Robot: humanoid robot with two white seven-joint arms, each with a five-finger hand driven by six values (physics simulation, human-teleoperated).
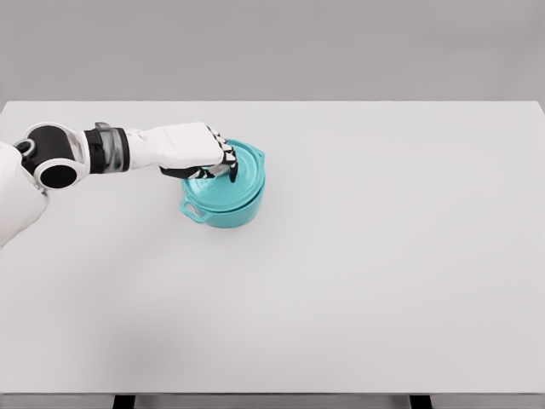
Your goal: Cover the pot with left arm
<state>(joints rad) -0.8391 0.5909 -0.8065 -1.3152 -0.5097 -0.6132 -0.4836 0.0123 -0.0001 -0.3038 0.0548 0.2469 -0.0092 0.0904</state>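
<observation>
Left hand [203, 152] over the left part of lid [234, 176], hiding the knob area and that side of the rim. Fingers [228, 158] curled down onto the lid top, closed around something light grey there, probably the knob; exact grip hard to make out. Lid not yet seated on pot [228, 211], held slightly off toward the left, teal on teal, dark seam clear at the lower right; looks level, can't confirm flush on the hidden side. Pot handles visible at lower left and upper right. Pot left of table centre, nearer the far edge than the near one. Left arm coming in from the left edge, shoulder cut off by the frame. Table [383, 281] white, wide bare area right of the pot and in front of it; near edge visible along the bottom, far edge along the top, right edge at the frame border. Dark legs just showing under the near edge.
</observation>
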